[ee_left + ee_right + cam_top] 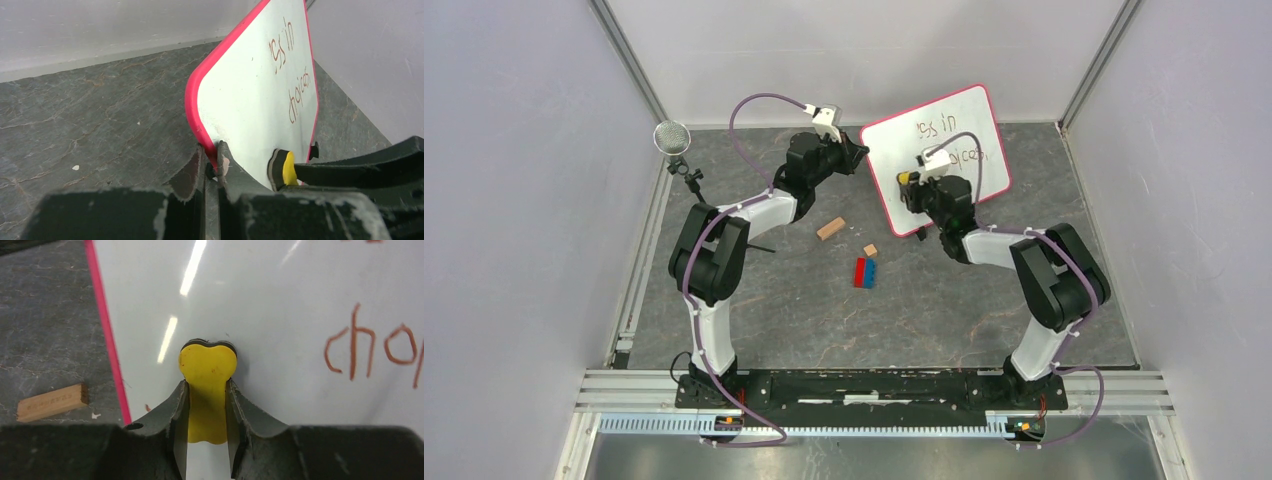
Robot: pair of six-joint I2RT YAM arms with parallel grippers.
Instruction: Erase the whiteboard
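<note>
Against the glossy white, pink-framed rectangular whiteboard [245,100], the right gripper [207,407] pinches a smooth yellow eraser [207,365]; the left gripper [212,160] clamps its rounded corner.

Eraser [207,365] against whiteboard [886,165] at rear; blocks [865,272] before it, apparently apart.

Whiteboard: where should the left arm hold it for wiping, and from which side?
Pinch the thin pink frame on the whiteboard's left edge, coming from the left. The board is tilted up, so that edge is free, and it's away from the writing.
</note>
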